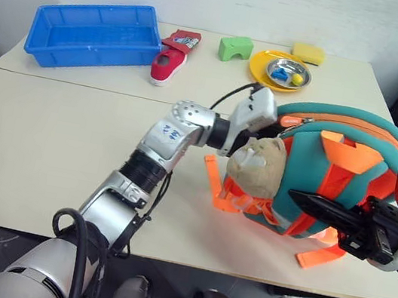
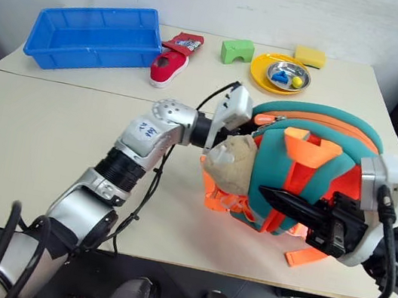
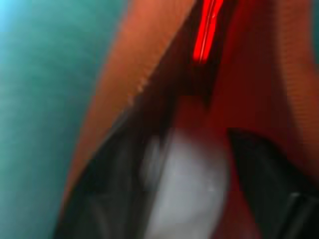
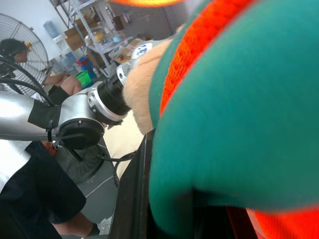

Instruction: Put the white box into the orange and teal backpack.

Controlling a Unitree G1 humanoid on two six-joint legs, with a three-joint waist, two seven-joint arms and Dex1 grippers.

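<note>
Matt cloth backpack [image 1: 339,134], glossy plastic tray [image 1: 44,47]
</note>
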